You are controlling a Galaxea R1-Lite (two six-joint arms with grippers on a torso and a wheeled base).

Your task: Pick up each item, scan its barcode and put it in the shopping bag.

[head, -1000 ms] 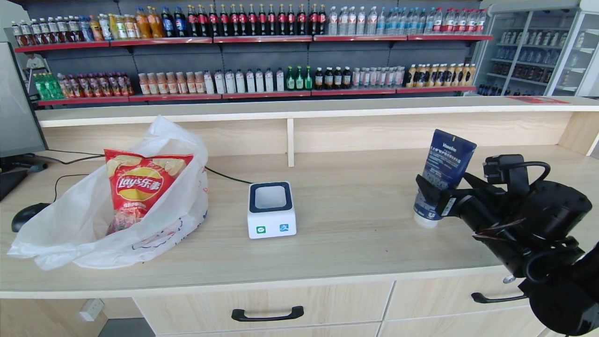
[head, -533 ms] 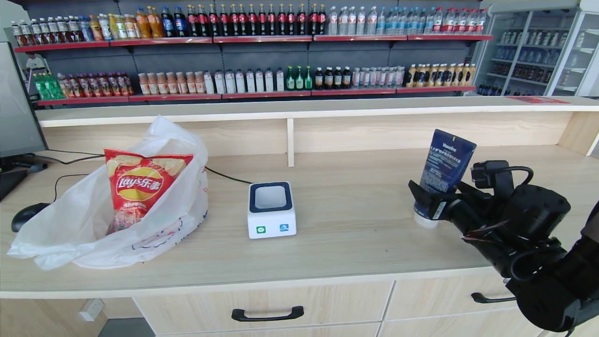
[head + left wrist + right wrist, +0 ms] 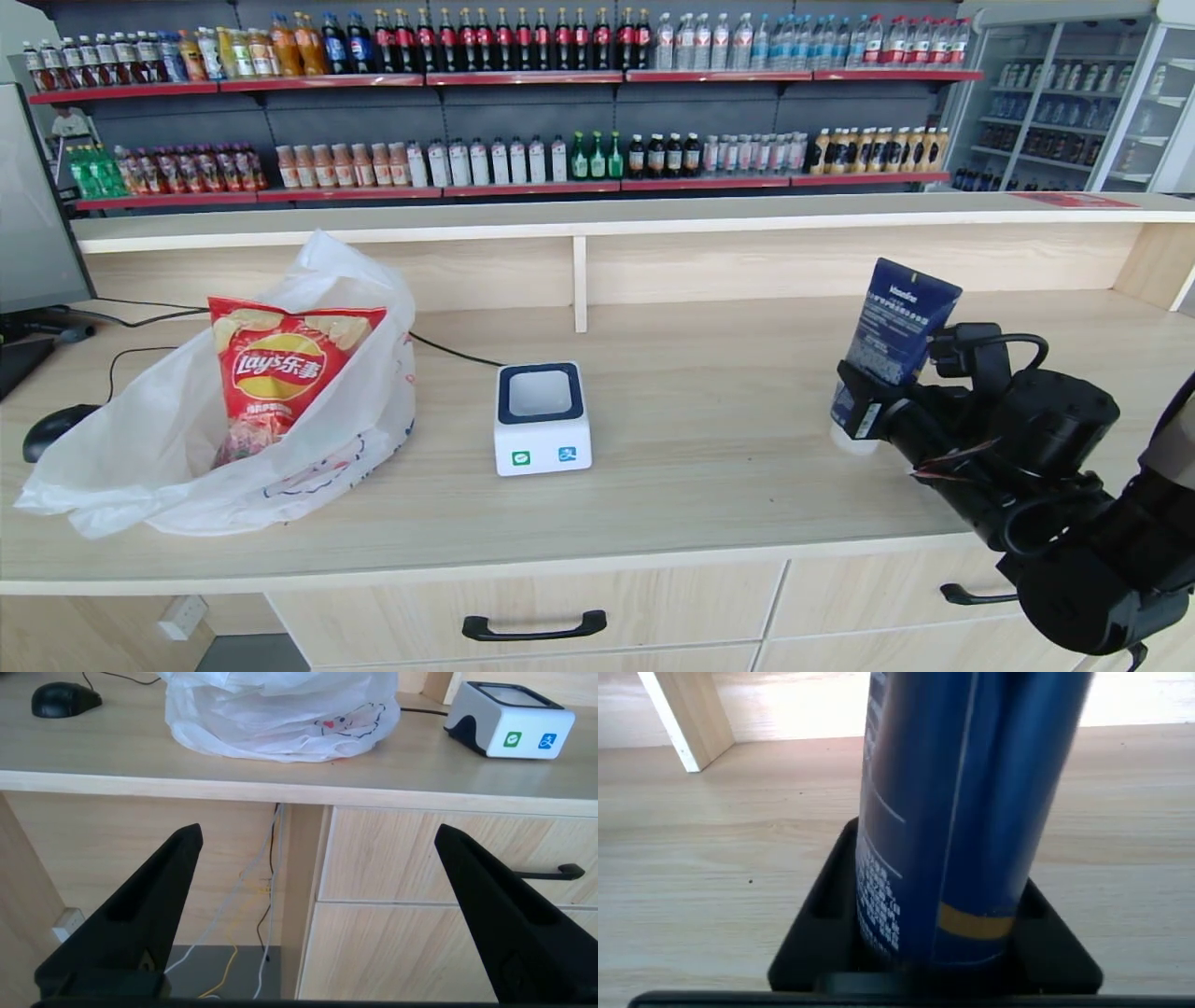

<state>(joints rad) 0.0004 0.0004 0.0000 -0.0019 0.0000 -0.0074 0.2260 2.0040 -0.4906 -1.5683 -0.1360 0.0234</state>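
At the woodgrain counter (image 3: 709, 457), right gripper (image 3: 870, 399) clamps a glossy blue tube (image 3: 901, 317).

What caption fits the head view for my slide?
Right pincer clamps the blue tube; scanner and shopping bag sit to its left.

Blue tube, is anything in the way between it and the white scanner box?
No. The right hand holds the blue tube, and only bare counter lies between it and the white scanner box.

Dark blue tube (image 3: 894, 322), white cap (image 3: 851, 439)
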